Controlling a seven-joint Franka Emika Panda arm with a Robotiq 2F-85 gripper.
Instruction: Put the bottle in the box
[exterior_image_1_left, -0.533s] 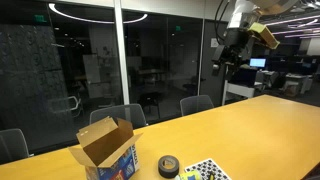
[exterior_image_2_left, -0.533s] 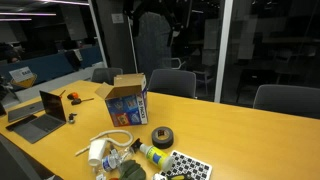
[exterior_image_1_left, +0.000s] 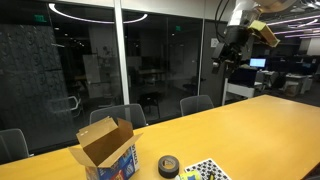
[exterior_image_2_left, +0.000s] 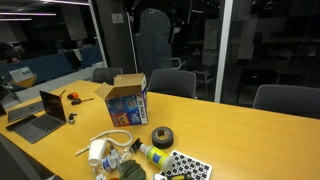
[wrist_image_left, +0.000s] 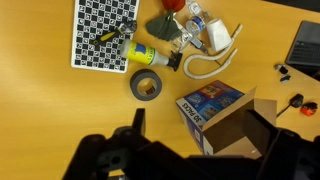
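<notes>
The bottle (wrist_image_left: 140, 52) is yellow-green with a dark cap and lies on its side on the wooden table, between a checkerboard sheet and a roll of tape. It also shows in an exterior view (exterior_image_2_left: 152, 154). The box (wrist_image_left: 225, 115) is an open cardboard carton with blue printed sides, standing upright with its flaps up; it shows in both exterior views (exterior_image_1_left: 105, 152) (exterior_image_2_left: 127, 98). My gripper (wrist_image_left: 200, 135) is open and empty. It hangs high above the table (exterior_image_1_left: 226, 60), with the box between its fingers in the wrist view.
A grey tape roll (wrist_image_left: 147, 85) lies next to the bottle. A checkerboard sheet (wrist_image_left: 105, 30) and a pile of cable and small items (wrist_image_left: 200, 35) lie close by. A laptop (exterior_image_2_left: 45, 105) stands at the table's end. Chairs (exterior_image_2_left: 170, 82) line the table's far side.
The arm has shifted slightly, still high above the table. Nothing on the table has moved.
</notes>
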